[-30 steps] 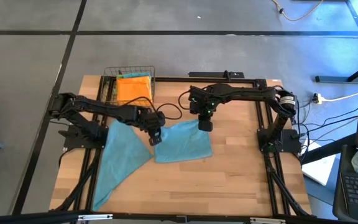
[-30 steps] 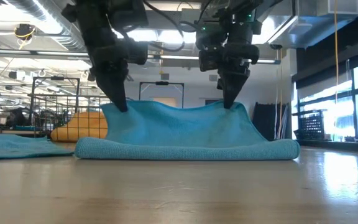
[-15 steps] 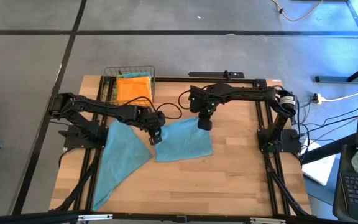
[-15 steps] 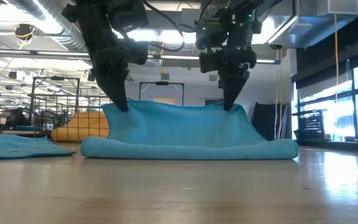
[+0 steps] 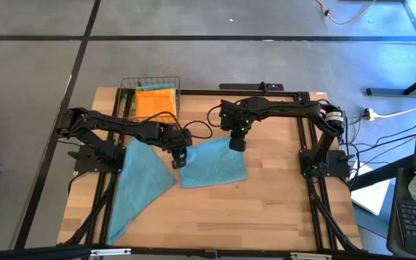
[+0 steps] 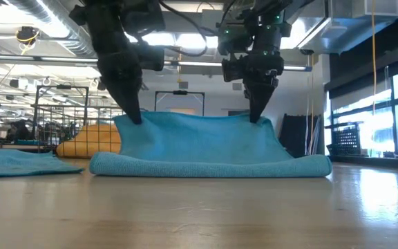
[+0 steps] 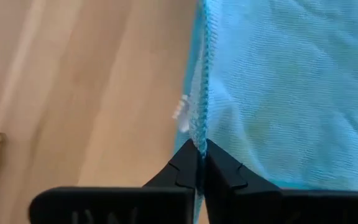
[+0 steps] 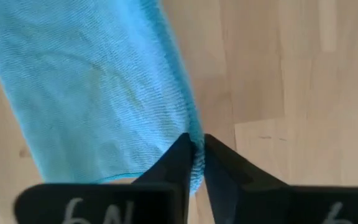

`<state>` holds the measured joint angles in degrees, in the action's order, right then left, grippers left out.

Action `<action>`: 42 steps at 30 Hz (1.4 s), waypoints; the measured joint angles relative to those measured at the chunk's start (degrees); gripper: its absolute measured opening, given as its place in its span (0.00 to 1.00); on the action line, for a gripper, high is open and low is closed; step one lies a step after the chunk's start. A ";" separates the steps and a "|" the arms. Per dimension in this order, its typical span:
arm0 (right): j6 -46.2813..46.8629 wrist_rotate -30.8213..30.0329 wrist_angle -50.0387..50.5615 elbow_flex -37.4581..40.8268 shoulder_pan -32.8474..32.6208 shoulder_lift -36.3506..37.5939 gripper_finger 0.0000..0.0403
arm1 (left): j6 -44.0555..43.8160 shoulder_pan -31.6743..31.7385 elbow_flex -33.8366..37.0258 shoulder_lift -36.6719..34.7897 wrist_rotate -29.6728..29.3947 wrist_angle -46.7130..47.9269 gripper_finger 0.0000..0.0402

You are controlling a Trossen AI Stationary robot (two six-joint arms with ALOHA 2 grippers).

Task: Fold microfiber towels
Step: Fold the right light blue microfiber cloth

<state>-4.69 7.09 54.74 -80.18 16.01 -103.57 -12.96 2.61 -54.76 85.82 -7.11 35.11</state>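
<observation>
1. Two black arms with round joints.
2. Loose black cables loop beside the left gripper (image 5: pixel 179 160).
3. The right gripper (image 5: pixel 236 144) has pointed black fingers and small green lights above.

You see a teal towel (image 5: pixel 211 165) folded mid-table, its upper layer raised at two corners, its fold resting on the wood. A second teal towel (image 5: pixel 141 180) lies flat to its left. An orange towel (image 5: pixel 154 102) sits in the wire basket.
</observation>
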 joint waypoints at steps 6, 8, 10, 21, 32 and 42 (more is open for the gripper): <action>0.53 -3.37 0.62 0.00 -0.02 0.00 0.20 | -0.24 0.79 0.00 -0.01 0.80 0.26 0.20; 1.49 -5.62 1.50 0.00 0.00 0.03 0.25 | -0.55 1.11 -0.01 -0.43 -0.28 1.05 0.26; 3.12 -8.06 2.60 0.00 0.02 0.35 0.29 | -1.72 1.14 -0.87 -0.55 -1.75 3.34 0.30; 6.61 -9.45 1.19 -0.07 -0.17 8.14 0.29 | -4.53 -0.17 -7.81 -0.55 -4.31 11.86 0.35; 3.20 -4.13 -13.51 9.95 -13.53 18.70 0.21 | -16.97 -10.66 -8.52 -8.23 -11.78 13.55 0.26; 30.26 18.86 -35.52 32.59 -15.32 18.47 0.13 | -27.47 -25.45 -8.55 -9.82 -11.33 11.93 0.14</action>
<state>25.56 25.95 19.23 -47.59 0.69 -85.10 -40.43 -22.84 -63.31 76.00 -18.44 47.04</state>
